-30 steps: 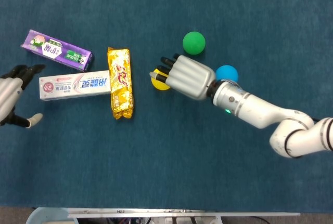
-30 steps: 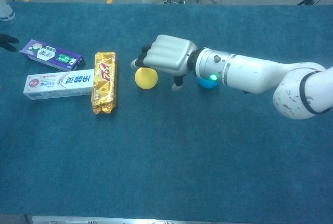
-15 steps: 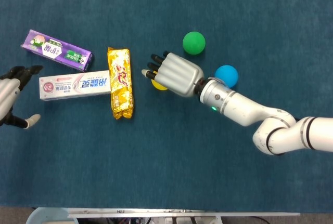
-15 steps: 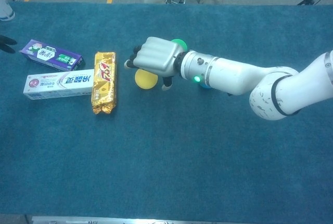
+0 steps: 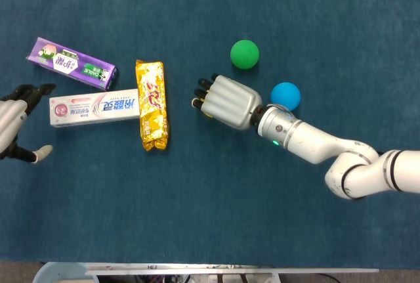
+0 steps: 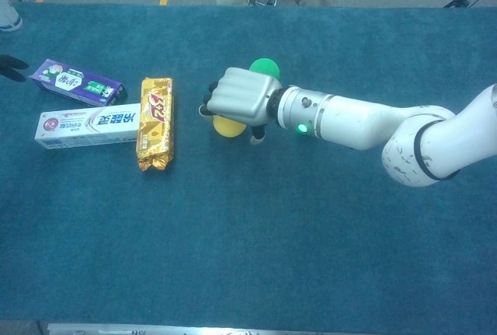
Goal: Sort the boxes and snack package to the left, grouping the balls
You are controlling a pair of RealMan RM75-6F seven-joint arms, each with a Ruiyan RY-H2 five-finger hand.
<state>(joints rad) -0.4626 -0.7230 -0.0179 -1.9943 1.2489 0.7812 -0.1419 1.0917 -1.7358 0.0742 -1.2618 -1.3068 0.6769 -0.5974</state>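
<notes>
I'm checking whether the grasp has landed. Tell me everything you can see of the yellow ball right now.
The yellow ball is small, plain and smooth, with no markings. It shows against the blue table cover, right of the gold snack package and apart from it. The right robot hand is on top of it with fingers curled around it, so only its lower part shows in the chest view; the head view hides it almost entirely. Whether it is lifted cannot be told.

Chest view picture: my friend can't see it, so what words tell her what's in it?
A white robot right hand covers a yellow ball at a blue table, with a green ball just behind. To the left lie a gold snack package, a white box and a purple box.
</notes>
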